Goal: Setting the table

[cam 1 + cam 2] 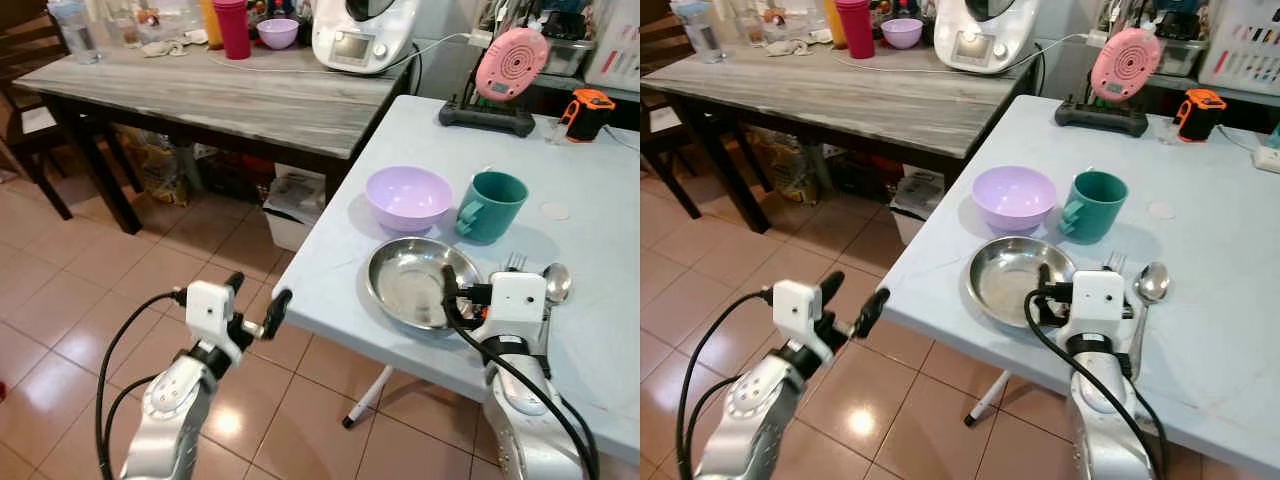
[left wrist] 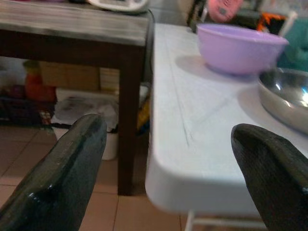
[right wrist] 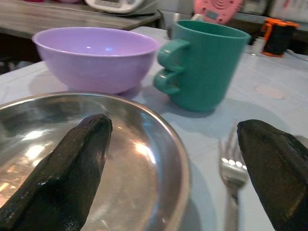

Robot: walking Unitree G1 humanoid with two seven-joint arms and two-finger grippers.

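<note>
On the light blue table a steel plate lies near the front edge. Behind it stand a purple bowl and a green mug. A fork and a spoon lie just right of the plate. My right gripper is open and low over the plate's right rim, one finger over the plate, the other finger past the fork. My left gripper is open and holds nothing, hovering over the floor just off the table's left edge.
A grey wooden table stands behind on the left, carrying a white kitchen machine, a pink cup and a small purple bowl. A pink device and an orange tape measure sit at the blue table's back. Boxes stand under the wooden table.
</note>
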